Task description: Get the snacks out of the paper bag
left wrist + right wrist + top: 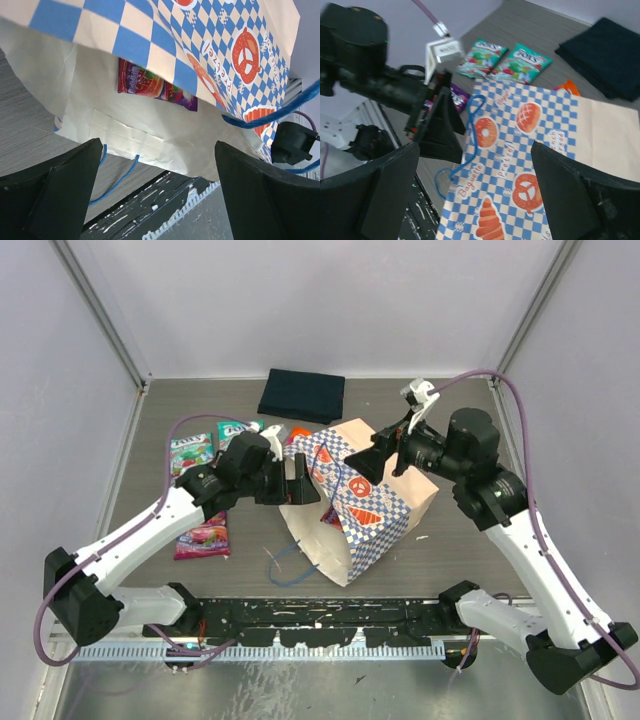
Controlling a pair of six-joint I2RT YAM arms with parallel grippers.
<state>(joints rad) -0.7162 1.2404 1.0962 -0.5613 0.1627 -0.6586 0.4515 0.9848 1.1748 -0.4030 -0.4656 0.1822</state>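
Black, matte, wedge-shaped fingers [50, 195] of the left end effector [159, 146] stand wide apart with nothing between them, facing the open mouth of the paper bag [200, 50]. That boxy bag lies on its side at the middle of the desk [455, 550], a grey surface with a fine streaked grain. The bag's outside is smooth paper in blue-and-white checks with orange-red pretzel and bread prints, and its inside is creased, plain cream. Thin blue cord handles [285, 565] trail in loose loops toward the near edge. Inside the bag, flat against the lower wall, lies one glossy purple pouch [150, 85] with fruit pictures. The right end effector [474, 150] hovers high over the bag's upper checkered side, its fingers likewise spread wide and gripping nothing. Other snacks lie out on the desk toward its far left corner: two shiny teal pouches [482, 57] [522, 62] side by side, an orange one [568, 86] showing only a corner past the bag, and a pink-red one [203, 537] nearer the left edge, partly under the left arm. A dark navy folded cloth [302, 395], soft and rectangular, rests at the far edge.
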